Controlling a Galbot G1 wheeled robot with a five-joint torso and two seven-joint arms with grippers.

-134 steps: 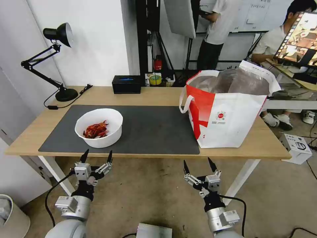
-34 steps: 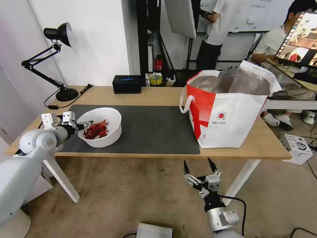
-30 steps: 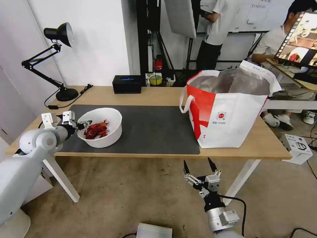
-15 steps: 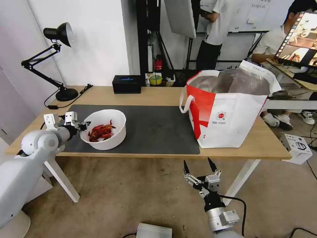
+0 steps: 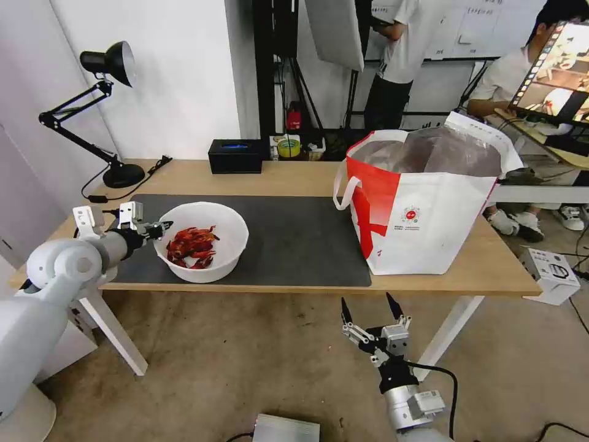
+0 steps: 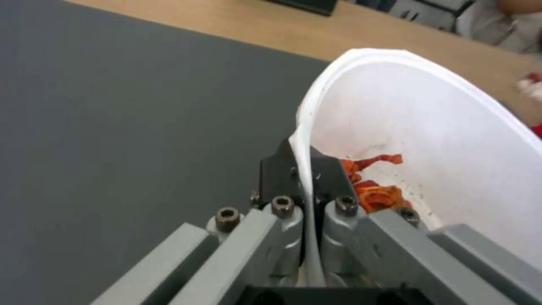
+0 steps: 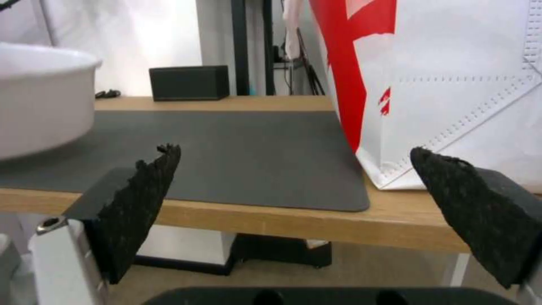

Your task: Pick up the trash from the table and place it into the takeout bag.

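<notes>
A white bowl [image 5: 211, 256] holding red crayfish shells [image 5: 192, 245] hangs slightly above the dark grey mat [image 5: 288, 242] at the table's left front. My left gripper [image 5: 161, 227] is shut on the bowl's left rim. In the left wrist view the fingers [image 6: 275, 173] pinch the thin white wall of the bowl [image 6: 429, 127], with shells [image 6: 375, 192] inside. The takeout bag [image 5: 429, 209] stands open on the right of the table [image 5: 294, 175]. My right gripper [image 5: 369, 311] is held open in front of the table's front edge; its wrist view shows the bag [image 7: 452, 84] and the bowl [image 7: 40, 97].
A black tissue box [image 5: 235, 156] sits at the table's back edge, and a black desk lamp [image 5: 107, 110] stands at the back left with its cable on the wood. People sit and stand behind the table on the right.
My left arm came from in front of the table and shut on the bowl's left rim. Over the last second the bowl has moved right and lifted a little. The right arm has not moved.
</notes>
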